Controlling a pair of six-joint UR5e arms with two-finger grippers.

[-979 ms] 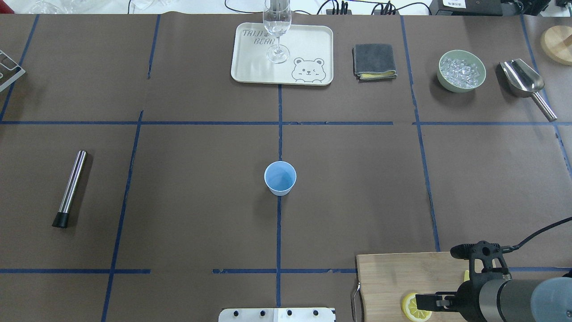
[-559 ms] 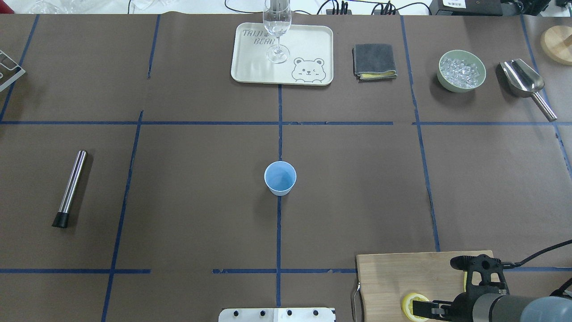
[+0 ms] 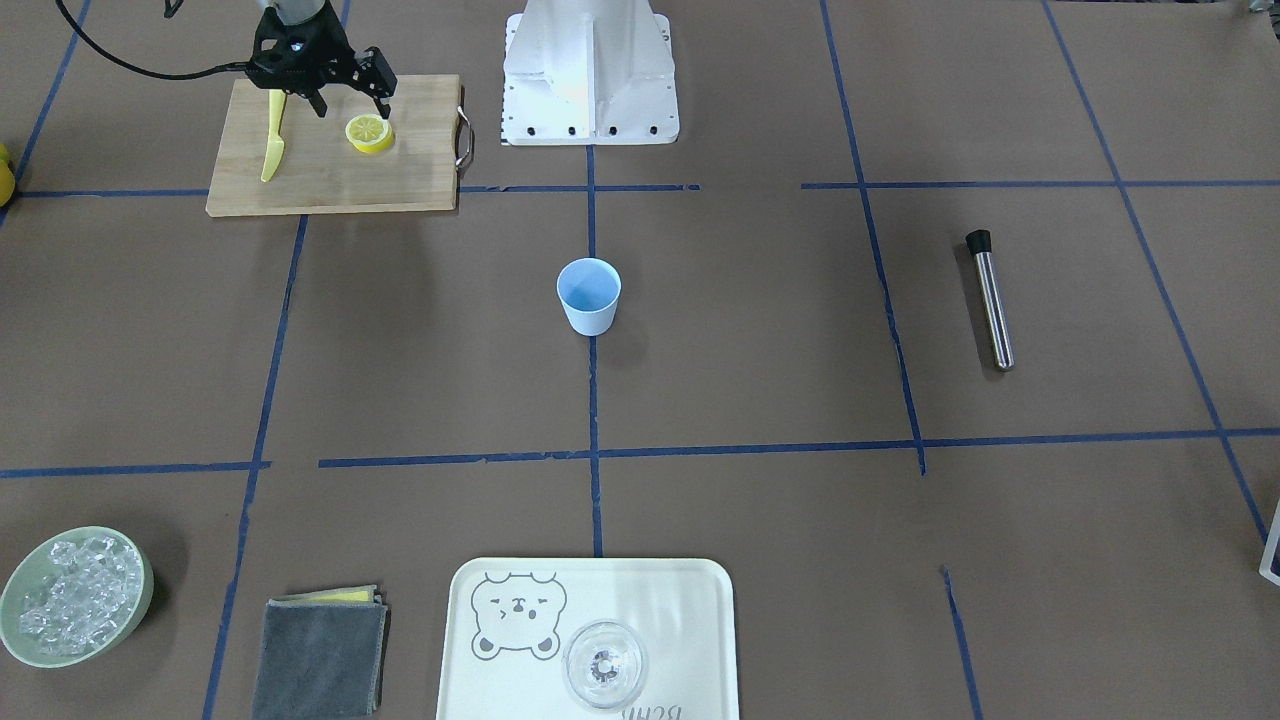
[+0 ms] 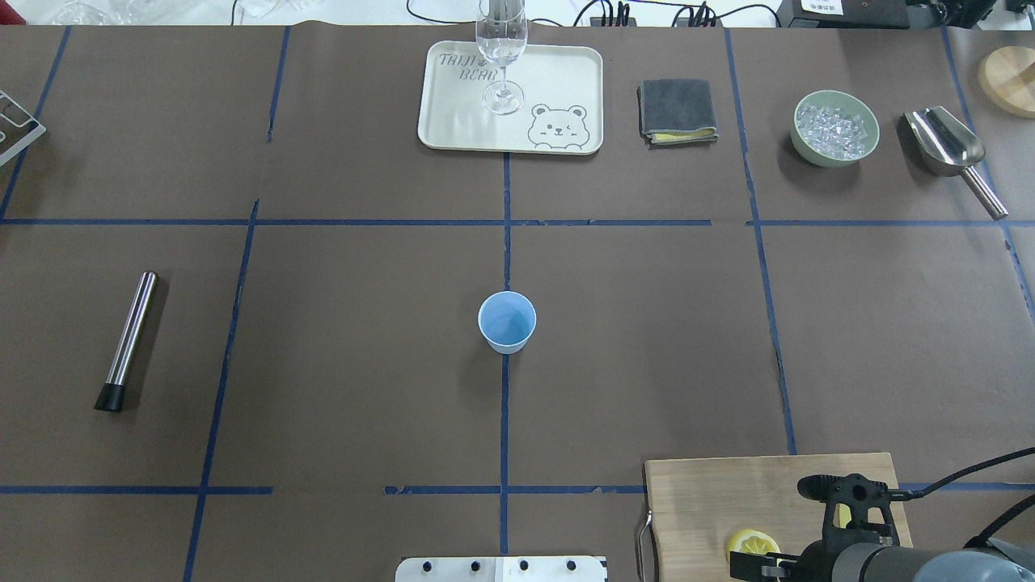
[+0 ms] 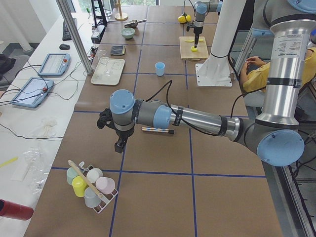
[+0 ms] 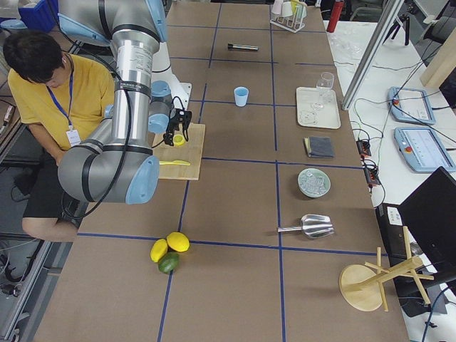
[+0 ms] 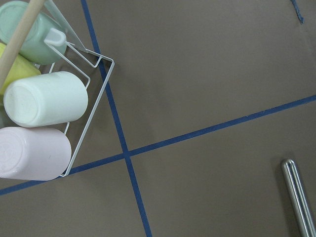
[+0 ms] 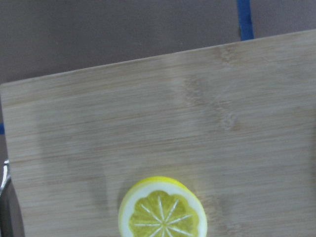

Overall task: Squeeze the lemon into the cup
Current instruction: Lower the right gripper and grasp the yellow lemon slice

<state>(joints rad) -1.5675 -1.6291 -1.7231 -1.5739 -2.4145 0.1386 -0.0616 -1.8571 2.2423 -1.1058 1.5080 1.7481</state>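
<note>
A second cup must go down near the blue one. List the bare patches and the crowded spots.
Bare: from the cup to the steel bar, from the cup to the tray, and between the ice bowl and the cutting board. Crowded: that board, with the lemon and the right gripper above it.

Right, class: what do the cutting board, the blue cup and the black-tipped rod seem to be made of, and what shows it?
Cutting board: likely bamboo or wood, matte; grain lines show. Cup: probably plastic, smooth, opaque light blue. Rod: looks like polished metal, bright reflections; its black tip could be rubber or plastic.
</note>
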